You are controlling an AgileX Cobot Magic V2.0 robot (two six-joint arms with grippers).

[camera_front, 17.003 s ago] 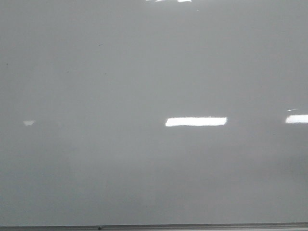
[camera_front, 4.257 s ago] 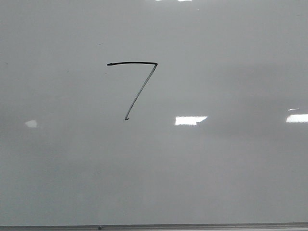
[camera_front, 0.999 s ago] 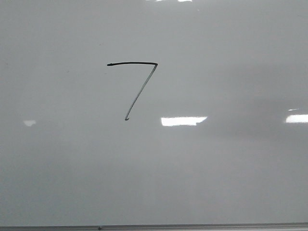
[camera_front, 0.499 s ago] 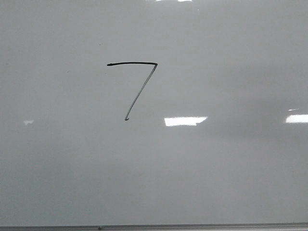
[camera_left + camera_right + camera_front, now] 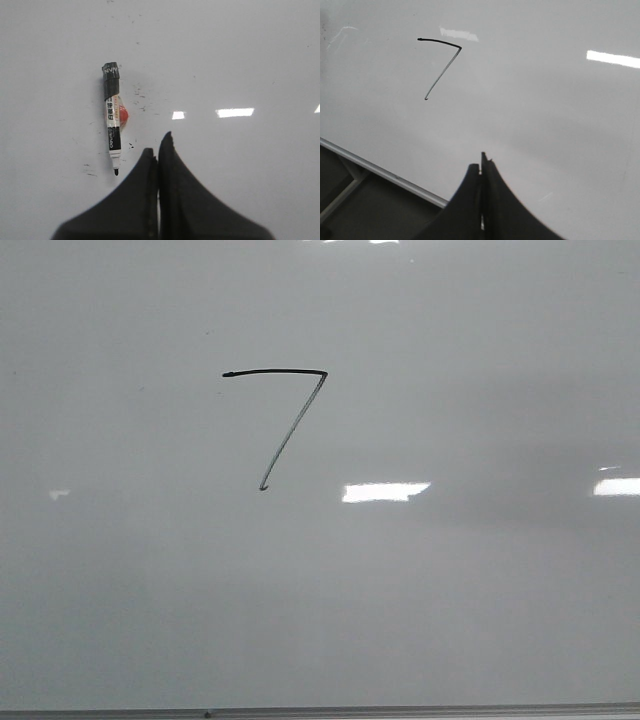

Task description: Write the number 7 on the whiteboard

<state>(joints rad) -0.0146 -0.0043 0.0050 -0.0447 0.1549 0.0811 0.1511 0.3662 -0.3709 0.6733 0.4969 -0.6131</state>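
Presently catalogued, working outward from the claws.

Left gripper (image 5: 158,150): fingers were seen pressed together, nothing held between them. It was poised above a pale, ink-flecked surface, tips just beside the writing end of the marker (image 5: 112,118).

Marker: an uncapped whiteboard pen was found lying flat and unheld, its nib nearest the left fingertips, its dark taped rear end farthest from them. A small red object (image 5: 123,115) was noted touching the barrel at mid-length; what it was could not be told. The marker was judged light, stiff and smooth-walled, liable to roll or slip. A hold across the labelled mid-barrel was judged soundest, with the nib kept clear of the pads.

Right gripper (image 5: 481,165): fingers were likewise seen closed, empty. It was held off the whiteboard (image 5: 560,125), below and to one side of the figure, with the board's grey lower edge close by.

Number 7 (image 5: 277,420): it was recorded on the upper left-centre of the whiteboard (image 5: 480,620) in the front view, with a bold top bar and a fainter slanted downstroke. Both strokes were present; the writing was judged complete. Fresh ink was judged easily smeared, so contact with it was to be avoided.
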